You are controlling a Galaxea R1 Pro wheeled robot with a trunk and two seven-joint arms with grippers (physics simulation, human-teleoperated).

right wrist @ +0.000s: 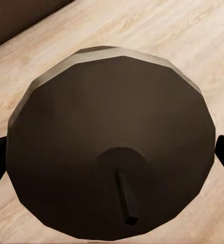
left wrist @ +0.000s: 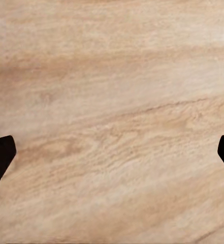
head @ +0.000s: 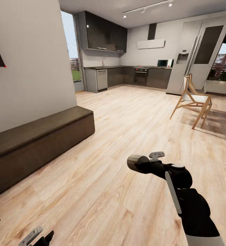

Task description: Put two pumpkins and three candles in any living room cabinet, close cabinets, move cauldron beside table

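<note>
while the right gripper is closed around a candle, holding it up above the wooden floor, the long dark cabinet stands by the wall to the robot's left, one drawer open; the left gripper hangs over bare floor with fingers spread wide, holding nothing
</note>
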